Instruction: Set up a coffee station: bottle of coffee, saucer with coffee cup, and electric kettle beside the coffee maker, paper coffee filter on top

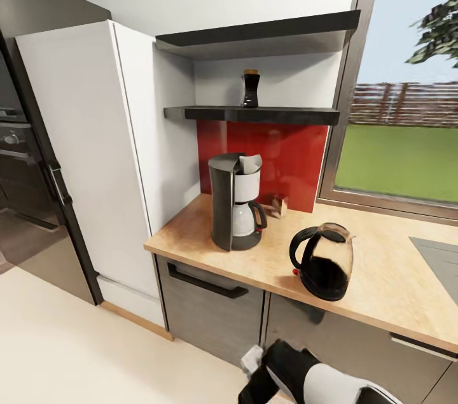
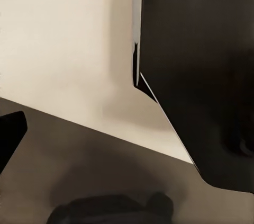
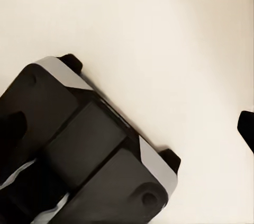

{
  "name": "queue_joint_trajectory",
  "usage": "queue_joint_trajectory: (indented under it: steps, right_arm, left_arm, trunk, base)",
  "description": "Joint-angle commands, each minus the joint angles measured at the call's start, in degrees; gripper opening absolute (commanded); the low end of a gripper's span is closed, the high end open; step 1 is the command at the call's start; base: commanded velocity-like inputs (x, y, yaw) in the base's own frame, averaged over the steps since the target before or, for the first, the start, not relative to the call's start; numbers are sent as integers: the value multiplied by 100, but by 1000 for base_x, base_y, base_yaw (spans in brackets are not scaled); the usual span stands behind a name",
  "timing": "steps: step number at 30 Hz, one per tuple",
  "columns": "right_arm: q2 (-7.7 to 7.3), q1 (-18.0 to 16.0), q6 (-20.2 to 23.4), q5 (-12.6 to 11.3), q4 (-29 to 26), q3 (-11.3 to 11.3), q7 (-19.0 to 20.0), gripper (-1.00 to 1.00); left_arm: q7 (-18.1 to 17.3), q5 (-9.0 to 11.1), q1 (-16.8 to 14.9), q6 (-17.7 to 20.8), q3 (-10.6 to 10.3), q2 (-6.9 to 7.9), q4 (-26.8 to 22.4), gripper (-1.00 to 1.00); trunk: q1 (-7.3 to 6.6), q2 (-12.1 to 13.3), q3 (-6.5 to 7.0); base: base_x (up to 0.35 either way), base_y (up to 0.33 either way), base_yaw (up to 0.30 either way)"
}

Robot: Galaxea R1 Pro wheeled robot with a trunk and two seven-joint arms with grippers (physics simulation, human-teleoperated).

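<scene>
Wooden countertop (image 1: pixel 381 277): one coffee maker (image 1: pixel 235 200), one electric kettle (image 1: pixel 323 261); shelf (image 1: pixel 254 114): one coffee bottle (image 1: pixel 250 89).

One coffee maker (image 1: pixel 235 200), one kettle (image 1: pixel 323 261), one bottle (image 1: pixel 250 89)

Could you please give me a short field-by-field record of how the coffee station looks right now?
coffee maker: upright on the counter, near the red backsplash
filter: white, sitting in the top of the coffee maker
kettle: upright on the counter, right of the coffee maker, apart from it
coffee bottle: on the lower shelf, above the coffee maker
small item: behind the coffee maker, too small to identify
cup and saucer: not identified
tools: state cannot be told
</scene>
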Motion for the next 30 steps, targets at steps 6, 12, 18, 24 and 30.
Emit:
queue_joint_trajectory:
  steps: [6,12,18,24,30]
  right_arm:
    - [-286,1301,-1182,-57,460,25,-329,100]
    - [-749,2352,-1851,-391,466,-1066,-1253,100]
    - [-811,2778,-2109,-1885,476,-2107,-2144,100]
    - [-985,2810,-2119,-2062,453,-2150,-2153,100]
    - [-1095,2812,-2132,-2077,443,-2163,-2147,100]
  left_arm:
    - [7,-8,-1,21,-21,-6,-129,100]
    - [-4,-8,3,-511,-28,-70,-308,100]
    - [-7,-4,3,-709,-37,-47,-309,100]
    - [-7,7,3,-722,-7,-65,-322,100]
    - [-7,12,3,-726,-2,-82,-330,100]
  trunk:
    - [2,-3,1]
    - [2,-3,1]
    - [2,-3,1]
    - [2,-3,1]
    - [2,-3,1]
  base:
    - [0,0,0]
    - [0,0,0]
    - [0,0,0]
    - [0,0,0]
    - [0,0,0]
